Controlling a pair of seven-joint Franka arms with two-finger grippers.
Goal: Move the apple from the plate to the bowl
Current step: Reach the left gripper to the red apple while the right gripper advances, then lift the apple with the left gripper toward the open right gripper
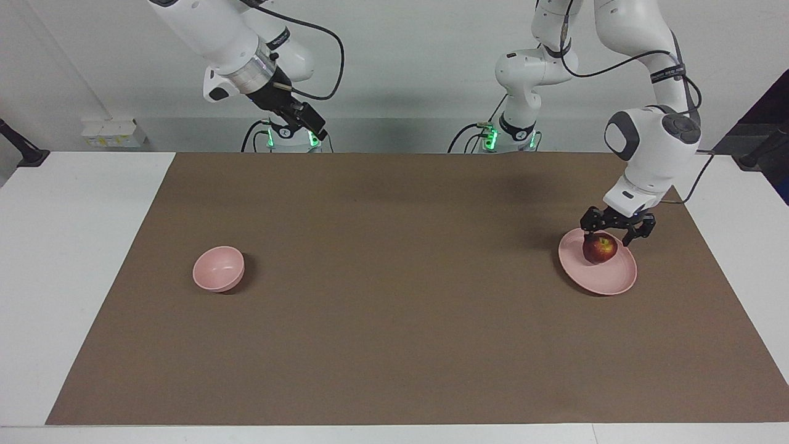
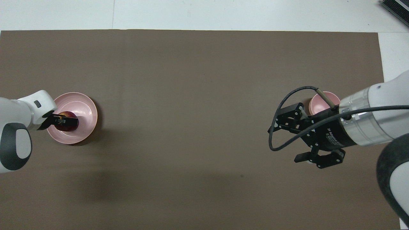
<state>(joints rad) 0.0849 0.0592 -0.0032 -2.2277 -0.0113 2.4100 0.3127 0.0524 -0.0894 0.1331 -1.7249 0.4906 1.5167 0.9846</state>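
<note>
The dark red apple (image 1: 600, 249) lies on the wide pale pink plate (image 1: 616, 282) toward the left arm's end of the table. My left gripper (image 1: 614, 234) is low over the plate, open, with its fingers either side of the apple's top. In the overhead view the left gripper (image 2: 65, 120) covers part of the apple (image 2: 67, 128) on the plate (image 2: 87, 107). The small deep pink bowl (image 1: 218, 269) stands toward the right arm's end. My right gripper (image 1: 310, 125) is moving, raised, open and empty; in the overhead view the right gripper (image 2: 286, 139) partly hides the bowl (image 2: 319, 103).
A brown mat (image 1: 394, 296) covers most of the white table (image 1: 68, 259). Only the plate and the bowl stand on it.
</note>
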